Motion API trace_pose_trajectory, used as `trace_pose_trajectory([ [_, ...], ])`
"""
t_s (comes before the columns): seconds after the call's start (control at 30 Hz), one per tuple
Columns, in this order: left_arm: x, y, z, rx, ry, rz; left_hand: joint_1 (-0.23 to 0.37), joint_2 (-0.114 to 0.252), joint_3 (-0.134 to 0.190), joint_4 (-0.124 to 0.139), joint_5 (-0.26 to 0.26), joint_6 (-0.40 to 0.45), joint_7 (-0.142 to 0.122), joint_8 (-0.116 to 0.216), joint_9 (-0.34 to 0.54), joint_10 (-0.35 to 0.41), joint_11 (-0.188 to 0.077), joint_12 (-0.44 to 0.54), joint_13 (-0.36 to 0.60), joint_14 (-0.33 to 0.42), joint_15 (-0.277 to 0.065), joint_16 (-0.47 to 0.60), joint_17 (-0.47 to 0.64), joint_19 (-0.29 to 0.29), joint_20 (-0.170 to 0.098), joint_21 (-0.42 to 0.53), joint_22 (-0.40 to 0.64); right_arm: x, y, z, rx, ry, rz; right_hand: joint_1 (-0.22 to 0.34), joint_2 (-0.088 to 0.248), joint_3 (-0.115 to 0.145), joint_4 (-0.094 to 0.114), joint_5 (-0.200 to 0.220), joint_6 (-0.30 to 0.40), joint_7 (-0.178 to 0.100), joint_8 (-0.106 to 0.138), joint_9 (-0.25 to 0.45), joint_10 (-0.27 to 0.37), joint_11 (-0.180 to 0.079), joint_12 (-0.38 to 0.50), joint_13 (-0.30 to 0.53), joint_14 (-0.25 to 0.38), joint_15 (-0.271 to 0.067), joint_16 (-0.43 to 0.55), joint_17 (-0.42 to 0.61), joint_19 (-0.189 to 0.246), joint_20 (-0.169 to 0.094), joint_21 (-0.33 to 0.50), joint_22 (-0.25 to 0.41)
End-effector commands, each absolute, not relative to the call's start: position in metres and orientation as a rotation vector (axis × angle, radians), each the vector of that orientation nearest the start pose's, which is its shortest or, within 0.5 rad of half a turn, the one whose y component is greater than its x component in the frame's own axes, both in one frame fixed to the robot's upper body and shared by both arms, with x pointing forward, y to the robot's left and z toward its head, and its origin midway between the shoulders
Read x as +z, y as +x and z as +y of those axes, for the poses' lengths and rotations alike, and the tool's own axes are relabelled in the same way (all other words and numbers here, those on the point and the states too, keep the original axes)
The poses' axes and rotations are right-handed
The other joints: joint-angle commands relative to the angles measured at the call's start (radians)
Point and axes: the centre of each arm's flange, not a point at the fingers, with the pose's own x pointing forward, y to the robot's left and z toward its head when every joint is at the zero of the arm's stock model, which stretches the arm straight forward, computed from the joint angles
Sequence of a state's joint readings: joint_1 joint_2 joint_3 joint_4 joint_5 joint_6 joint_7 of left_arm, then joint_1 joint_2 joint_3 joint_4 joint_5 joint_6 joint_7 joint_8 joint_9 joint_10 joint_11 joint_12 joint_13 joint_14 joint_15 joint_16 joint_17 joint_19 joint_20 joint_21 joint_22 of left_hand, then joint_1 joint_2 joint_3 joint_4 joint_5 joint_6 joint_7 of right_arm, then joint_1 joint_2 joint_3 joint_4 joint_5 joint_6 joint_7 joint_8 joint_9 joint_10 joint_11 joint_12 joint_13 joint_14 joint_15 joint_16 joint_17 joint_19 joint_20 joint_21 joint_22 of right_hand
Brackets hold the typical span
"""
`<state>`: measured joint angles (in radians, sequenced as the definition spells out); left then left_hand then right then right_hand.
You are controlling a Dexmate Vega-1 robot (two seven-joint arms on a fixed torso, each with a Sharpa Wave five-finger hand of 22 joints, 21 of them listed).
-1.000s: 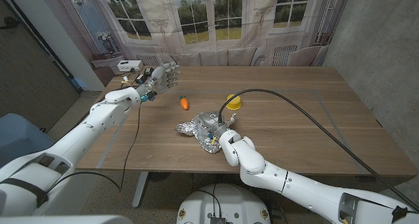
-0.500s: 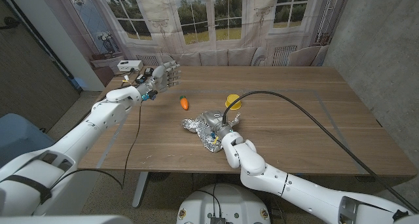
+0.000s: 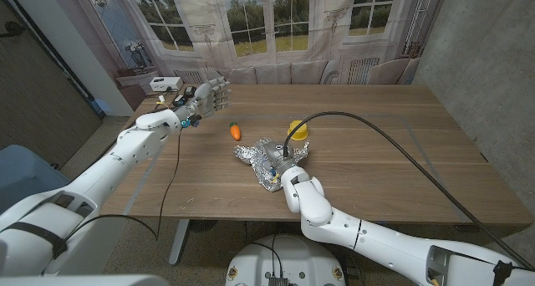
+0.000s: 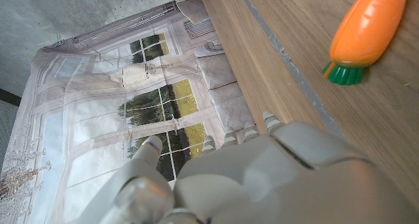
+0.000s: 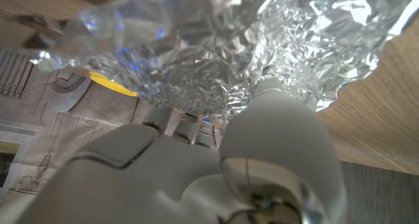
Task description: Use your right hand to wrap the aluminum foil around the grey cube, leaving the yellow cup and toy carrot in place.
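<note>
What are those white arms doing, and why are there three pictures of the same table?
It is a robot with two white arms, each ending in a hand with fingers. One camera sits on its head and looks down at the brown wooden table. The other two sit on its wrists, so those pictures look turned around. On the table lie a small orange toy carrot, a yellow cup and a crinkled sheet of shiny aluminum foil. The right hand is pressed into the foil, bunching it up; the grey cube it should be wrapping is hidden from view. The left hand holds nothing and waits near the far left corner.
</note>
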<state>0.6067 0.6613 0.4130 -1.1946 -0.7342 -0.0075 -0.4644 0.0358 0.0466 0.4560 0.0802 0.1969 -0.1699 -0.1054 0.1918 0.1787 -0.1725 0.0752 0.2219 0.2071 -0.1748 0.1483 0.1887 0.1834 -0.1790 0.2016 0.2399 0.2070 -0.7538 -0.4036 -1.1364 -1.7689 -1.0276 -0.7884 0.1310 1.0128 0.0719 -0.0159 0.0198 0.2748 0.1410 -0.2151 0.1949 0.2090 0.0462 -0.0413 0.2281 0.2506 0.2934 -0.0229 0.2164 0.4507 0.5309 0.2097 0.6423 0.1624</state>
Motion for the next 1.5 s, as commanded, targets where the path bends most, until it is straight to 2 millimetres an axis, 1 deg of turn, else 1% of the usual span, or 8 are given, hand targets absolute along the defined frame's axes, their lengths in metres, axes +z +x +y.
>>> trace_pose_trajectory([
  [0.03, 0.041, 0.669, 0.325, -0.521, 0.137, -0.408, -0.01, 0.004, -0.001, 0.008, 0.007, -0.078, 0.0, -0.002, 0.002, -0.111, 0.006, 0.0, 0.001, -0.092, 0.004, 0.0, 0.006, -0.015, 0.005, -0.003, 0.003, -0.094, 0.541, -0.017, 0.06, -1.475, -0.496, -0.074, 0.002, -0.02, 0.039, 0.003, -0.03, -0.004, -0.006, 0.0, -0.008, 0.002, -0.005, -0.001, -0.028, 0.014, -0.008, -0.005, -0.048, 0.008, -0.052, 0.004],
  [0.3, 0.042, 0.669, 0.325, -0.521, 0.137, -0.416, -0.008, 0.003, -0.003, 0.008, 0.007, -0.081, -0.002, -0.003, 0.002, -0.115, 0.005, -0.002, 0.001, -0.094, 0.004, 0.0, 0.005, -0.016, 0.003, -0.003, 0.002, -0.072, 0.524, -0.034, 0.131, -1.332, -0.577, -0.143, -0.006, -0.047, 0.066, -0.001, -0.015, -0.004, 0.008, 0.001, 0.015, 0.009, 0.002, -0.003, -0.018, 0.029, 0.0, -0.021, -0.067, 0.006, -0.098, 0.006],
  [0.53, 0.042, 0.669, 0.325, -0.529, 0.13, -0.423, -0.007, 0.003, -0.003, 0.008, 0.008, -0.079, -0.003, -0.003, 0.002, -0.114, 0.006, -0.001, 0.001, -0.092, 0.003, 0.001, 0.005, -0.016, 0.004, -0.003, 0.002, -0.058, 0.518, -0.04, 0.206, -1.347, -0.598, -0.09, 0.016, -0.02, 0.026, 0.008, 0.015, -0.005, 0.015, 0.0, 0.035, 0.01, 0.001, -0.006, 0.024, 0.021, 0.012, -0.048, 0.064, -0.007, -0.086, 0.011],
  [0.63, 0.041, 0.67, 0.325, -0.531, 0.126, -0.423, -0.006, 0.003, -0.004, 0.008, 0.008, -0.079, -0.003, -0.003, 0.002, -0.114, 0.006, -0.001, 0.001, -0.091, 0.005, 0.001, 0.005, -0.016, 0.004, -0.003, 0.002, -0.047, 0.517, -0.043, 0.254, -1.389, -0.591, -0.002, 0.056, 0.032, -0.03, 0.009, 0.053, -0.007, 0.025, 0.001, 0.037, -0.01, -0.002, -0.007, 0.021, 0.003, 0.013, -0.056, 0.102, 0.001, -0.1, 0.008],
  [0.7, 0.04, 0.67, 0.324, -0.536, 0.117, -0.421, -0.006, 0.003, -0.004, 0.008, 0.008, -0.079, -0.003, -0.003, 0.002, -0.114, 0.004, -0.001, 0.001, -0.091, 0.005, 0.002, 0.005, -0.013, 0.005, -0.002, 0.002, -0.039, 0.518, -0.045, 0.328, -1.417, -0.566, 0.076, 0.087, 0.085, -0.084, -0.006, 0.076, -0.007, 0.029, 0.003, 0.033, -0.028, -0.006, -0.007, 0.003, -0.001, 0.009, -0.058, 0.068, 0.003, -0.139, 0.007],
  [0.8, 0.039, 0.67, 0.325, -0.536, 0.117, -0.42, -0.006, 0.003, -0.005, 0.009, 0.008, -0.078, -0.003, -0.003, 0.002, -0.115, 0.004, -0.001, 0.001, -0.09, 0.005, 0.002, 0.005, -0.016, 0.006, -0.003, 0.002, -0.027, 0.518, -0.045, 0.428, -1.492, -0.537, 0.112, 0.086, 0.121, -0.119, -0.04, 0.082, -0.007, 0.025, 0.004, 0.007, -0.043, -0.017, -0.006, -0.047, 0.005, -0.008, -0.063, -0.002, 0.008, -0.195, 0.005],
  [1.0, 0.036, 0.67, 0.327, -0.544, 0.098, -0.421, -0.006, 0.003, -0.006, 0.009, 0.009, -0.077, -0.005, -0.002, 0.002, -0.113, 0.002, 0.0, 0.001, -0.087, 0.005, 0.003, 0.005, -0.014, 0.008, -0.002, 0.002, -0.006, 0.511, -0.039, 0.424, -1.676, -0.529, 0.007, 0.013, 0.088, -0.107, -0.072, 0.025, -0.007, 0.005, 0.003, -0.043, -0.068, -0.023, 0.001, -0.173, 0.034, -0.027, -0.08, -0.165, 0.011, -0.337, 0.006],
  [1.5, 0.031, 0.664, 0.325, -0.536, 0.088, -0.426, -0.006, 0.003, -0.009, 0.012, 0.01, -0.072, -0.013, -0.001, 0.002, -0.112, 0.004, 0.001, 0.001, -0.087, 0.004, 0.003, 0.005, -0.01, 0.009, -0.001, 0.002, 0.0, 0.492, -0.016, 0.385, -2.122, -0.411, 0.053, 0.012, 0.139, -0.162, -0.073, -0.094, -0.006, -0.01, 0.002, -0.231, -0.035, -0.049, 0.007, -0.333, 0.082, -0.031, -0.105, -0.26, 0.012, -0.441, 0.011],
])
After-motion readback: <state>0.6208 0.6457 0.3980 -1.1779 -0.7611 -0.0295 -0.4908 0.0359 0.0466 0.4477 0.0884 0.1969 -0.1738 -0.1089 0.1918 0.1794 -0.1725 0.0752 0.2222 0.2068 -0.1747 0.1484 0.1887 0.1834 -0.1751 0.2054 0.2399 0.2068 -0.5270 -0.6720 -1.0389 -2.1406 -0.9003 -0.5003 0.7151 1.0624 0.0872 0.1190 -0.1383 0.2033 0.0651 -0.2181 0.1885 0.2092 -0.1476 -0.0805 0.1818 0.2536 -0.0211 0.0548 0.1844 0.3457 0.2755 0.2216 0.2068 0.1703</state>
